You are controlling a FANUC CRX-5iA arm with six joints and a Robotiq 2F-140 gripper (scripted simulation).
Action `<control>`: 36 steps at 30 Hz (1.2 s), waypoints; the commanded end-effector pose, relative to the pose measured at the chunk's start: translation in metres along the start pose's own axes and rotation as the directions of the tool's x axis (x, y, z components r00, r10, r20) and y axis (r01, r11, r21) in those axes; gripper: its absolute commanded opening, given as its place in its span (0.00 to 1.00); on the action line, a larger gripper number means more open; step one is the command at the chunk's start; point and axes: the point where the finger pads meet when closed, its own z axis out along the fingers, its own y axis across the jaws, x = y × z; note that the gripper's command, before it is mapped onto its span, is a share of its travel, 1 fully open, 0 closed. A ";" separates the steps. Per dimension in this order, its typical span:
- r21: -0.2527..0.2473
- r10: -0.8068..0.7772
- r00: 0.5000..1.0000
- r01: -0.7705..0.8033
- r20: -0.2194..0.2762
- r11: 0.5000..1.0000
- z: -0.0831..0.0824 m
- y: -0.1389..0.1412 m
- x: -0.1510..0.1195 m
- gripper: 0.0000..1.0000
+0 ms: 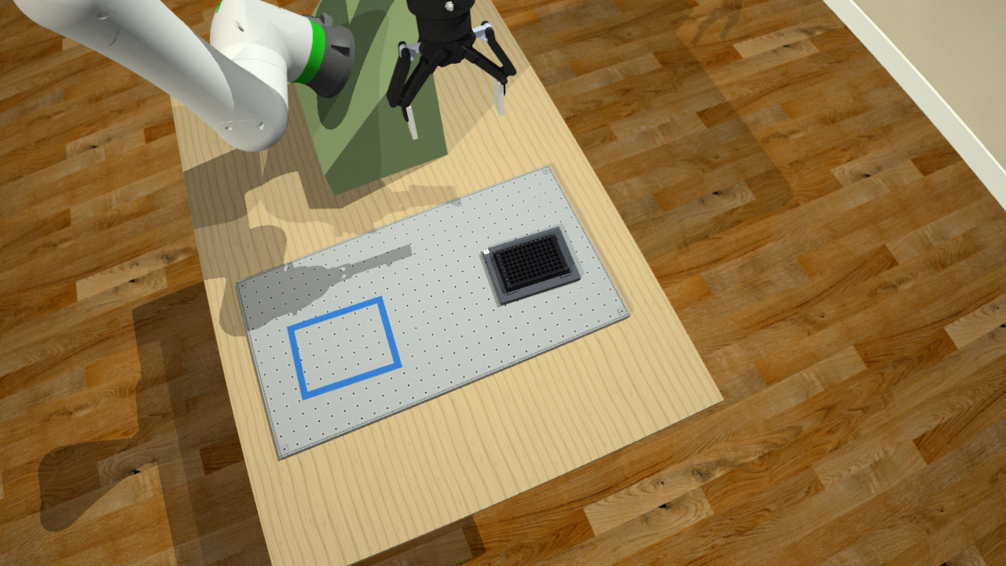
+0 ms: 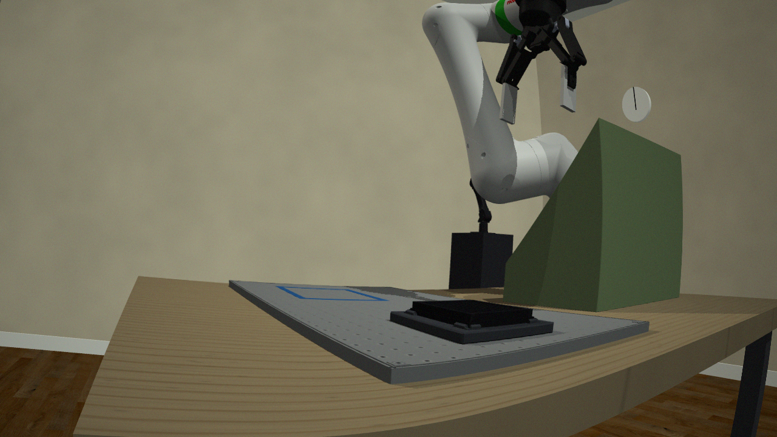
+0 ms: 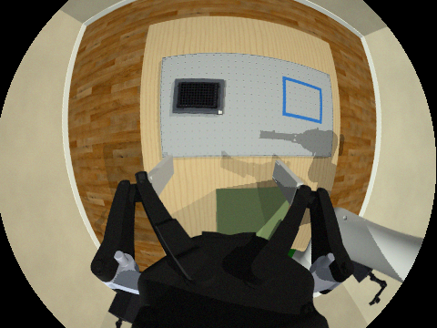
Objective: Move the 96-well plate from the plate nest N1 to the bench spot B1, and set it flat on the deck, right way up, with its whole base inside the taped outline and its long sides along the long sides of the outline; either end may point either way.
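1. The black two-finger gripper (image 1: 455,119) is seen high above the pale wooden table (image 1: 492,436), over the green wedge-shaped block (image 1: 380,141) at the table's far end.
2. Its fingers are spread to their full width, and nothing is held between them; the pale grey fingertip pads (image 2: 508,104) hang in open air in the exterior view.
3. The gripper is carried by a white robot arm with a green ring (image 1: 232,70), which is mounted on the green block itself.
4. The black 96-well plate (image 1: 530,257) is seated flat and right way up in the dark grey rectangular plate nest (image 1: 503,291), on the right part of the grey perforated deck plate (image 1: 449,232).
5. The blue taped rectangular outline (image 1: 304,369) is found on the left part of the same deck, well apart from the nest, and nothing is seen inside it but deck holes.
6. The arm's shadow is cast across the deck just beyond the outline.
7. In the wrist view the plate (image 3: 197,97) and the outline (image 3: 284,97) are both seen far below, beyond the spread fingers.
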 end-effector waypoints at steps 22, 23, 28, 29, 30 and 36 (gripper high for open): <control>0.042 -0.574 0.818 0.572 0.041 0.819 0.067 -0.039 0.060 1.00; 0.043 -0.582 0.812 0.580 0.041 0.813 0.069 -0.040 0.062 1.00; 0.059 -0.692 0.721 0.690 0.041 0.722 0.088 -0.047 0.075 1.00; 0.061 -0.699 0.714 0.697 0.041 0.715 0.090 -0.048 0.076 1.00; 0.065 -0.723 0.690 0.720 0.040 0.691 0.094 -0.050 0.079 1.00; 0.080 -0.801 0.598 0.797 0.036 0.599 0.111 -0.055 0.089 1.00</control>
